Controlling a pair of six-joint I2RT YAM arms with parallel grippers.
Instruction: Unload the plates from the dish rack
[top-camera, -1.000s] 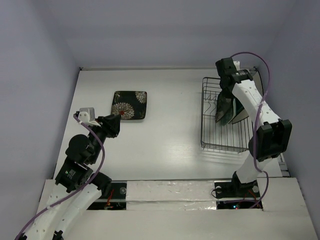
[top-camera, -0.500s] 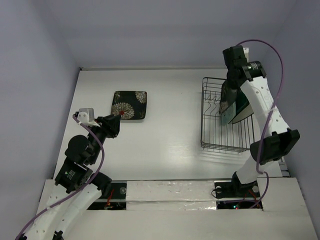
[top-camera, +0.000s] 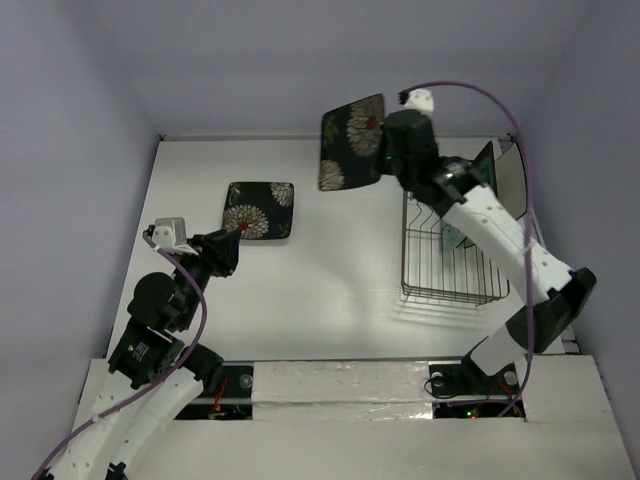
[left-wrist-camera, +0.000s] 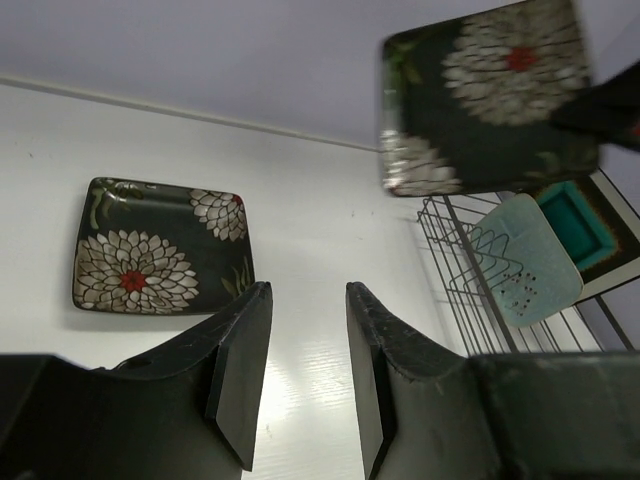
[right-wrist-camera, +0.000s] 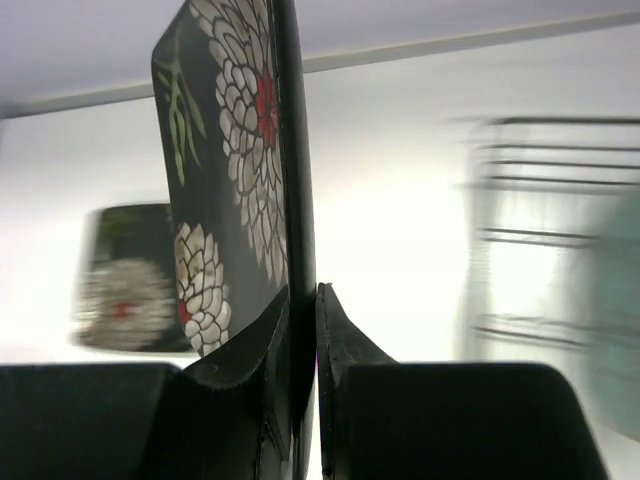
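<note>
White table (top-camera: 340, 290), pale lilac walls (top-camera: 70, 150), taped white strip along near edge (top-camera: 340, 385)

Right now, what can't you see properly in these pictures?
Rack, top view: the right arm hides most of what it holds.
Rack and table plate, right wrist view: blurred.
Teal plate, left wrist view: cut off by the right edge.
Held plate, right wrist view: nearly edge-on, back hidden.
</note>
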